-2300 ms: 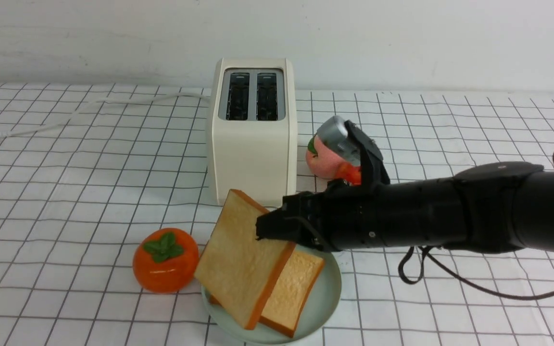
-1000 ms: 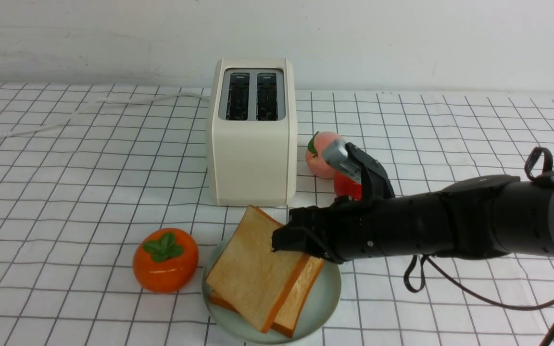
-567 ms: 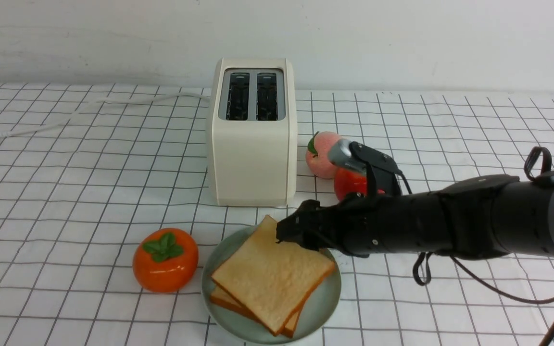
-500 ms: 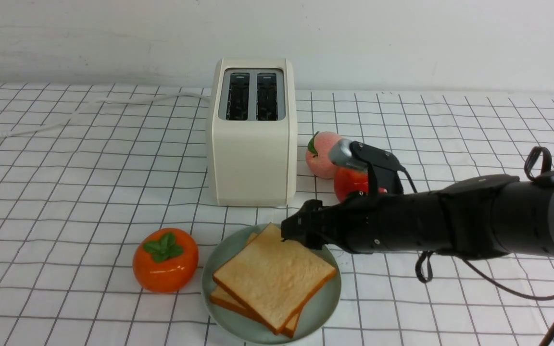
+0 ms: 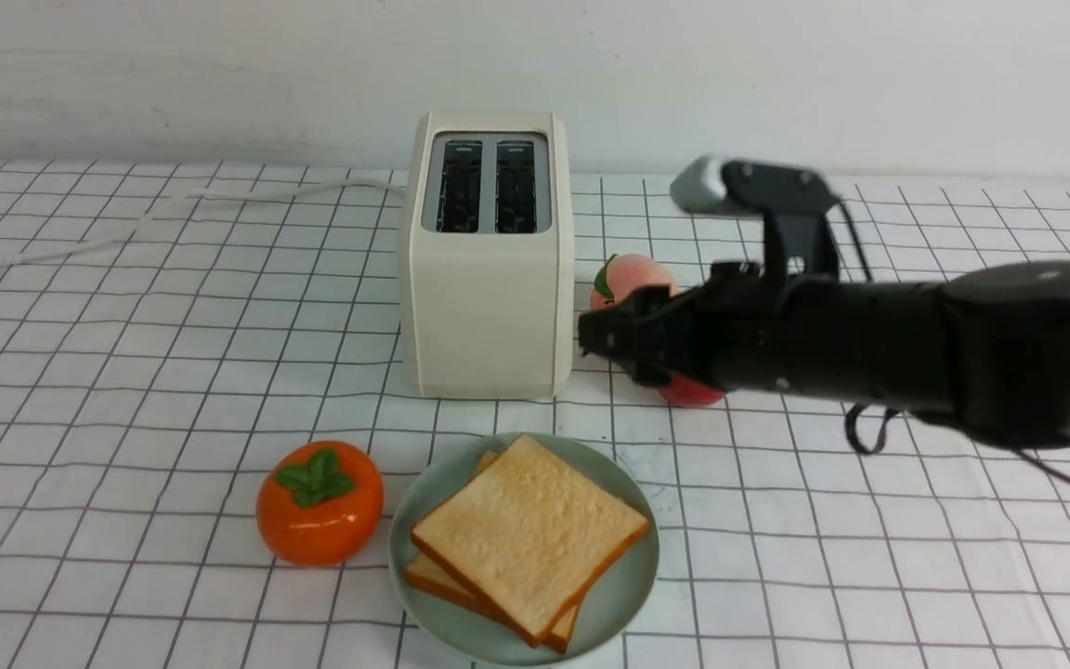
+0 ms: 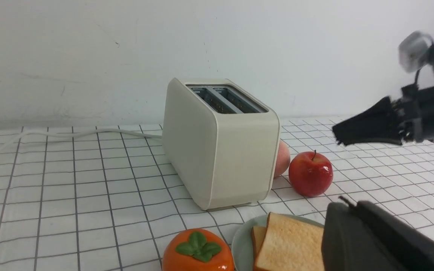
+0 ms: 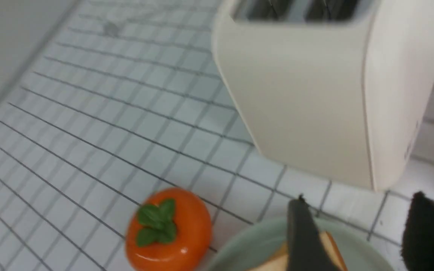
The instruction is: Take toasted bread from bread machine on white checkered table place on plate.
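My front camera sits between my two arms, up high, and looks forward and a bit down over the white checkered table (image 5: 126,372). It sees the whole scene from far enough to fit the bread machine (image 5: 489,260), the plate (image 5: 623,585) and the wall behind.

My left wrist camera sits low, near the table, and looks across it from the left side. It sees the bread machine (image 6: 220,143) at a slant and the plate (image 6: 241,244) at its edge.

My right wrist camera is very close and looks down past my right gripper (image 7: 360,233). Its picture is blurry.

All three views share the bread machine (image 7: 315,94), the plate (image 7: 247,244) and the orange fruit (image 5: 319,502).
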Controlling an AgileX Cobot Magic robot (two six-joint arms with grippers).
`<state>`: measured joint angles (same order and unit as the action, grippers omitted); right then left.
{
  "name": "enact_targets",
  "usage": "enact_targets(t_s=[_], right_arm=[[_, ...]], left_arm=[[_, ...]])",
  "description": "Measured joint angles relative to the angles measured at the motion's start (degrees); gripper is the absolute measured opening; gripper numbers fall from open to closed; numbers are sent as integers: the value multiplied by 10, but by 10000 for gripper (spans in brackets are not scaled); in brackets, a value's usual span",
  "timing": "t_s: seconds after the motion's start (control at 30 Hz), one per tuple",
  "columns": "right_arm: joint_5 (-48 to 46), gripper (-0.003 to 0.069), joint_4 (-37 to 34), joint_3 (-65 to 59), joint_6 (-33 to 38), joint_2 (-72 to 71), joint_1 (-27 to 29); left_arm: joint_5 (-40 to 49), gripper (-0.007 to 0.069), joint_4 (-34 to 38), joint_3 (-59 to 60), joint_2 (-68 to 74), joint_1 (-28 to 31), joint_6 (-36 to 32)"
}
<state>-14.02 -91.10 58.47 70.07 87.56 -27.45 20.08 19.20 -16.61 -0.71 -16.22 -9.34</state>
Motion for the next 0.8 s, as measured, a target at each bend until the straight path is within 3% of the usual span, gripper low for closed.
enact_targets(t_s=[0.03, 0.07, 0.13, 0.2, 0.23, 0.3, 0.37, 0.4, 0.47, 0.5, 0.53, 0.67, 0.8], right_arm=[[-1, 301, 4, 0, -3, -5, 0], [-17, 192, 41, 0, -31, -38, 0], [-47, 69, 108, 1, -81, -79, 0], [-87, -1, 193, 1, -152, -110, 0], [-91, -4, 202, 1, -161, -112, 0], [-167, -7, 352, 1, -283, -134, 0], [-197, -3, 412, 1, -345, -139, 0], [-251, -2, 519, 1, -438, -145, 0], [-302, -2, 618, 1, -521, -154, 0], [-307, -2, 628, 1, -529, -155, 0], [-344, -2, 708, 0, -585, -173, 0], [-388, -2, 803, -27, -653, -240, 0], [-410, 0, 838, -84, -673, -335, 0]], left_arm=[[-2, 15, 0, 0, 0, 0, 0], [-8, 15, 0, 0, 0, 0, 0], [-13, 15, 1, 0, 0, 0, 0], [-13, 15, 4, 0, 0, 0, 1], [-13, 15, 6, 0, 0, 0, 1], [-6, 15, 20, 0, 0, 0, 1], [3, 15, 30, 0, 0, 0, 1], [21, 15, 39, 0, 0, 0, 1], [39, 17, 42, 0, 0, 0, 1], [43, 17, 42, 0, 0, 0, 1], [50, 17, 41, 0, 0, 0, 1], [59, 17, 40, 5, 0, 0, 1], [106, 19, 40, 17, 0, 0, 1]])
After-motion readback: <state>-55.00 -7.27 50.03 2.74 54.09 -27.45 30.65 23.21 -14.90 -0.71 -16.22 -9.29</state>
